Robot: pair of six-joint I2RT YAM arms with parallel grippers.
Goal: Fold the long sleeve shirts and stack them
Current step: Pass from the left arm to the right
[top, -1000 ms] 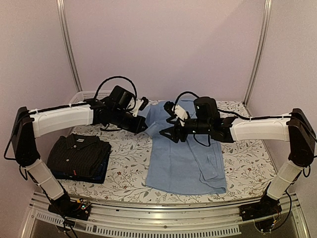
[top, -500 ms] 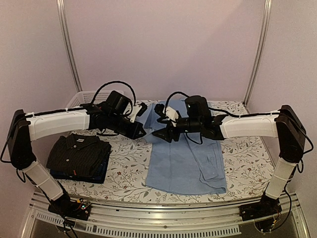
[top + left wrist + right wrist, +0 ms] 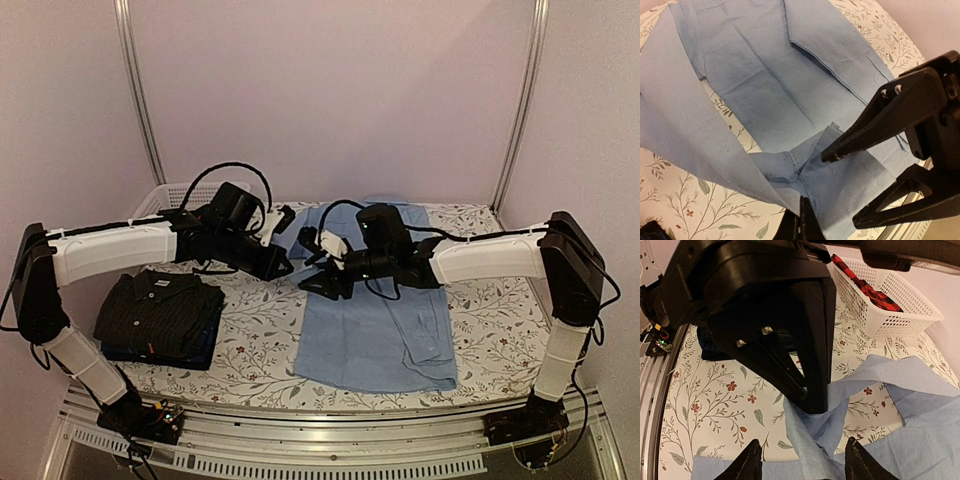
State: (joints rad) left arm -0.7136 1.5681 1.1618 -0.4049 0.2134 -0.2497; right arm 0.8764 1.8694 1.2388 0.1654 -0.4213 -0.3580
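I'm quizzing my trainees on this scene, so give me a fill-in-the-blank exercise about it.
The left gripper is shut on the ___ shirt.
The right gripper has its jaws ___.
The red checked cloth lies in the white ___.
Missing words: blue, open, basket.

We see a light blue shirt (image 3: 372, 325) of soft, matt, creased cloth on a counter (image 3: 262, 335) covered in matt floral-print fabric. The black pinstriped shirt (image 3: 160, 308) is matt cloth too. The left claw (image 3: 812, 401) and right claw (image 3: 840, 190) are matt black plastic. The basket (image 3: 890, 305) is white plastic lattice.
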